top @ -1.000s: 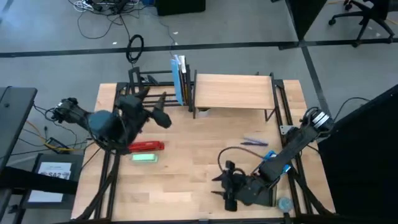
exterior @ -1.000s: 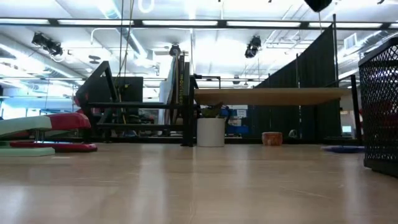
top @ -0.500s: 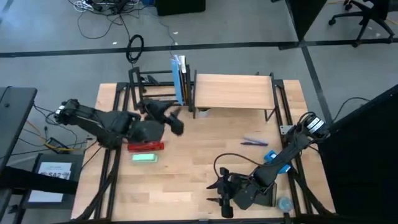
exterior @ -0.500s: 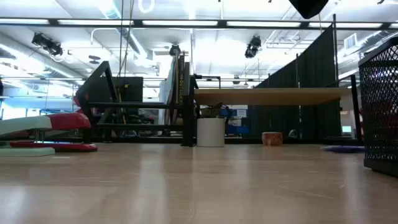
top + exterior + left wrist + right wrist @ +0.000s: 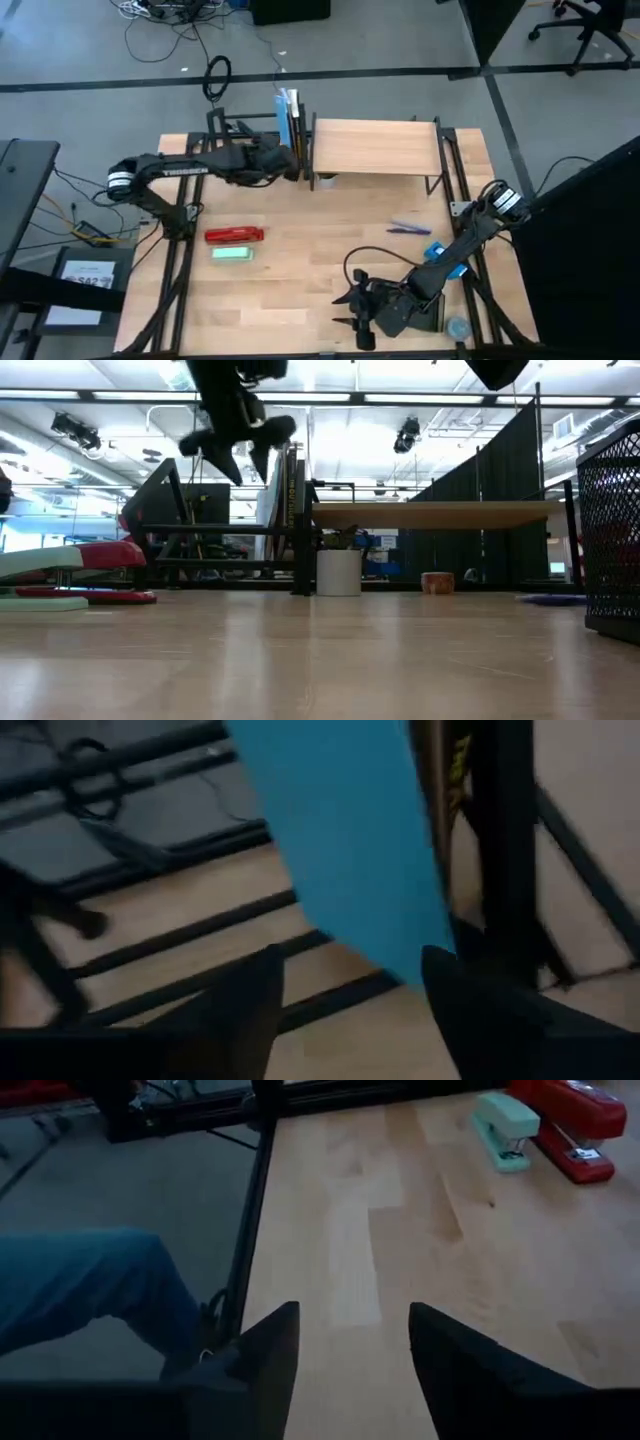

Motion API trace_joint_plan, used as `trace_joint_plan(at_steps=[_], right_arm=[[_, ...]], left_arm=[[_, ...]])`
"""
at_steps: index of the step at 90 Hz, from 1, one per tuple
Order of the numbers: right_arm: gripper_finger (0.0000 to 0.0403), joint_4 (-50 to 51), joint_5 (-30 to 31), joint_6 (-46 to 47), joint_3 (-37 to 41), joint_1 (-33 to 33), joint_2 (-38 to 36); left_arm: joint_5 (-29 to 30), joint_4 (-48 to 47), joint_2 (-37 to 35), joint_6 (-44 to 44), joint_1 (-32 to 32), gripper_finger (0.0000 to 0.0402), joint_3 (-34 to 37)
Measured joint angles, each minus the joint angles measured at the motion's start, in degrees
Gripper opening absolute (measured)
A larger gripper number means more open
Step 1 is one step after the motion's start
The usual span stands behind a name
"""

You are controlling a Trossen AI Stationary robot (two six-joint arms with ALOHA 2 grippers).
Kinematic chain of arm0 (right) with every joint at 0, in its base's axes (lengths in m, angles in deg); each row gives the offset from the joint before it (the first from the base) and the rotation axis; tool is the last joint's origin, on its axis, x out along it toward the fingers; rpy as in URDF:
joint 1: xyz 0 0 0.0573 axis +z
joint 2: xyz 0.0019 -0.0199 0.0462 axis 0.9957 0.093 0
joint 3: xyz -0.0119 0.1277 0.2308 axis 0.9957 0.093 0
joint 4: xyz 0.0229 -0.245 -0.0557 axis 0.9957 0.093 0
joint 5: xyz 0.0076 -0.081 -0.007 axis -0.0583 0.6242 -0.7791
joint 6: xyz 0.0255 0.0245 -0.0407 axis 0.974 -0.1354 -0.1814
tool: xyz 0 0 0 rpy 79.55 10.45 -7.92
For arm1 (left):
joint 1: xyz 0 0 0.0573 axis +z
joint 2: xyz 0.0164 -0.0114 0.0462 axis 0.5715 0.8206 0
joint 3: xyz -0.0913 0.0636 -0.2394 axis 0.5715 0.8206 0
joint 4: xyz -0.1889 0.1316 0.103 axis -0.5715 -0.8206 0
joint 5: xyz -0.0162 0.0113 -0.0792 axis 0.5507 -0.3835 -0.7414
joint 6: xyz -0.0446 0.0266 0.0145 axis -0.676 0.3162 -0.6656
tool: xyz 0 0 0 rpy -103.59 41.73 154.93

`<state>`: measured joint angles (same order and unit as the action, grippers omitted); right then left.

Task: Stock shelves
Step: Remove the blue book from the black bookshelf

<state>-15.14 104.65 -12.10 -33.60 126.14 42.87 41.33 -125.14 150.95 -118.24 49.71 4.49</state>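
Observation:
The shelves stand at the table's far side: a black tube-frame rack (image 5: 240,140) on the left and a wood-topped shelf (image 5: 375,148) to its right. A blue book (image 5: 288,125) stands upright at the rack's right end, with paler ones beside it. My left gripper (image 5: 285,165) (image 5: 240,458) hangs open, fingers pointing down, just in front of the blue book (image 5: 350,830), its fingers (image 5: 240,1010) spread on either side of the book's lower edge. My right gripper (image 5: 352,312) (image 5: 350,1360) rests open near the table's near edge, holding nothing.
A red stapler (image 5: 234,235) and a mint stapler (image 5: 232,254) lie left of centre. A white cup (image 5: 326,181) stands under the wood shelf. Pens (image 5: 410,228) lie right of centre. A black mesh organizer (image 5: 612,540) sits at the right. A person's leg (image 5: 80,1280) shows beyond the table's near edge.
My left arm has stretched out, and its gripper has gone from above the red stapler toward the table's far edge and right, up to the rack's right end beside the blue book. It has come into the low view from above.

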Motion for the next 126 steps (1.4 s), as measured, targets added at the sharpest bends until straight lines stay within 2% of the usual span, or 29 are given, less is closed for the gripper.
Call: trace_joint_plan(at_steps=[9, 18, 42, 69, 89, 108, 126], right_arm=[[0.0155, 0.1, -0.2, 0.0, 0.0, 0.0, 0.0], [0.0153, 0.1, -0.2, 0.0, 0.0, 0.0, 0.0], [0.0152, 0.4, -0.2, 0.0, 0.0, 0.0, 0.0], [0.0150, 0.6, -0.2, 0.0, 0.0, 0.0, 0.0], [0.0150, 0.2, -0.2, 0.0, 0.0, 0.0, 0.0], [0.0147, 0.4, -0.1, 0.0, 0.0, 0.0, 0.0], [0.0144, 0.5, -0.2, 0.0, 0.0, 0.0, 0.0]], left_arm=[[-0.6, 1.2, 2.2, -0.1, 1.8, 0.0278, 0.1], [-0.8, 1.4, 4.2, -0.2, 2.7, 0.0292, 0.1], [-2.4, 3.3, 7.2, -0.3, 2.2, 0.0284, 0.1], [-2.8, 3.6, 2.0, -3.3, -0.3, 0.0282, 0.1], [0.8, 5.6, 2.4, -5.7, -0.7, 0.0282, 0.1], [0.8, 9.9, 3.7, -6.1, -0.6, 0.0282, 0.1], [1.6, 9.4, 3.8, -7.6, -0.6, 0.0282, 0.1]])
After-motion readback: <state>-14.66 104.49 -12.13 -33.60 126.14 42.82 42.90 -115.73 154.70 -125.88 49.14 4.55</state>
